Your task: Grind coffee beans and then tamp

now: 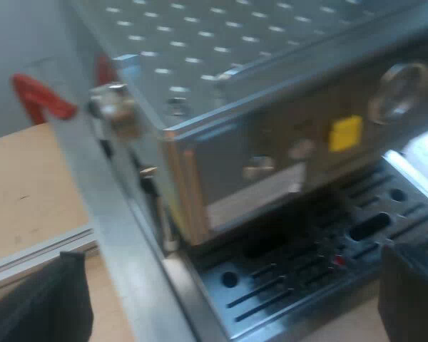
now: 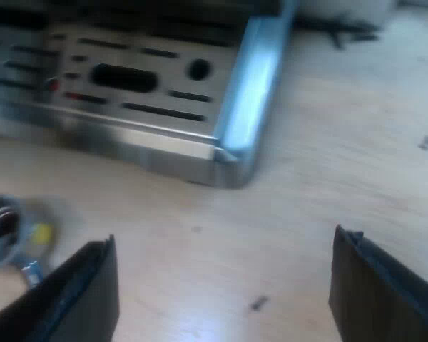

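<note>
The espresso machine [image 1: 271,142] stands close in front of my left gripper [image 1: 232,285]. Its perforated steel top, a front panel with a yellow sticker [image 1: 345,132] and a round gauge [image 1: 398,91] are in sight. Below the panel lies the slotted drip tray [image 1: 307,263]. My left gripper's black fingers [image 1: 50,303] stand wide apart, open and holding nothing. My right gripper [image 2: 225,274] hovers low over the wooden table [image 2: 328,164] by the drip tray's corner [image 2: 235,153], open, nothing between its fingers [image 2: 82,292].
A small round shiny object with a yellow spot [image 2: 11,231] lies on the table near one right finger; what it is I cannot tell. A red clamp and an aluminium rail [image 1: 36,253] sit beside the machine on the wooden table.
</note>
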